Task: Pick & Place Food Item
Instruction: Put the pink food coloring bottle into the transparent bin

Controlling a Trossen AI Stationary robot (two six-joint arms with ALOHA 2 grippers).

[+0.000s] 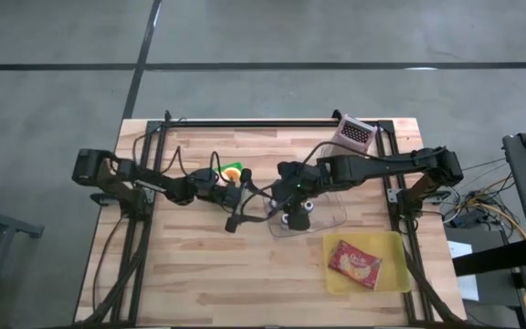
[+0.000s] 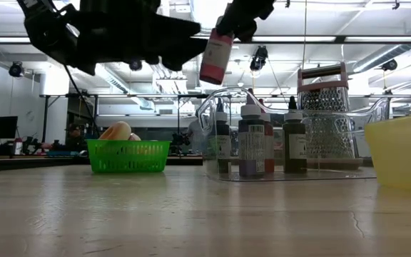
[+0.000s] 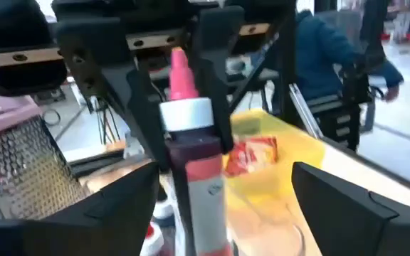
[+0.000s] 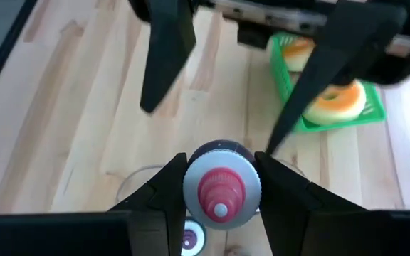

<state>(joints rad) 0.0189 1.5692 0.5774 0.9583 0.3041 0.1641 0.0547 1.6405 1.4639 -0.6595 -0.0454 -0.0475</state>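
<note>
The right gripper point(image 4: 219, 186) is clamped just below the white cap of a red-tipped bottle point(image 2: 216, 56), holding it in the air above the clear bin point(image 1: 329, 217) at mid-table. The left gripper point(image 3: 223, 195) faces the same bottle with its fingers point(image 3: 347, 206) spread wide on either side, not touching it. Inside the bin stand several dark bottles point(image 2: 251, 143) with white labels. A green basket point(image 2: 128, 155) holding a yellow-and-orange food item point(image 4: 340, 103) sits just beside the left gripper on the wooden table point(image 1: 199, 274). A yellow tray point(image 1: 336, 279) with a red packet point(image 1: 355, 265) lies near the bin on the right arm's side. A grater point(image 1: 353, 134) rests at the far edge. A person point(image 3: 326, 50) sits beyond the table.
</note>
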